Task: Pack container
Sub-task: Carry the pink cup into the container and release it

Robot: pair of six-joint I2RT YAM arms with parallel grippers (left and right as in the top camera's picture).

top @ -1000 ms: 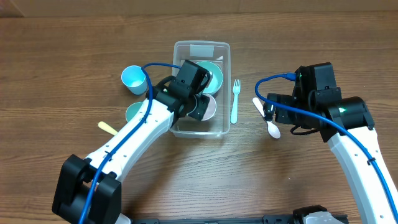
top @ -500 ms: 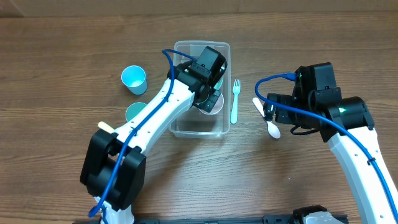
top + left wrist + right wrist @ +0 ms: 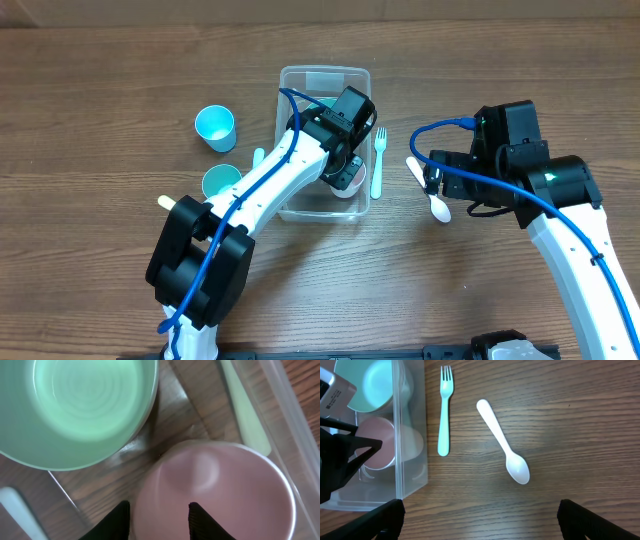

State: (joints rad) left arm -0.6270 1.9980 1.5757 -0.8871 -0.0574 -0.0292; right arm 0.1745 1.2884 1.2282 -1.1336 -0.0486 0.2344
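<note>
The clear container (image 3: 320, 78) stands at the table's middle with a green bowl (image 3: 322, 104) and a pink bowl (image 3: 347, 187) inside. My left gripper (image 3: 159, 521) reaches down into it. The jaws are apart and straddle the pink bowl's (image 3: 215, 485) left rim, one finger outside and one inside. The green bowl (image 3: 85, 405) lies beside it, and the tub's wall (image 3: 285, 425) is at the right. My right gripper (image 3: 480, 515) is wide open and empty above bare table. A white spoon (image 3: 502, 442) and a teal fork (image 3: 444, 410) lie ahead of it, beside the container (image 3: 410, 460).
A blue cup (image 3: 215, 127) and a teal bowl (image 3: 220, 181) stand left of the container. A pale green utensil (image 3: 258, 157) and a yellow one (image 3: 170, 203) lie near them. The fork (image 3: 378, 163) and the spoon (image 3: 428, 190) lie between the container and my right arm.
My left arm has shifted slightly right, and its gripper has moved down a little over the pink bowl. The right arm has not moved.
</note>
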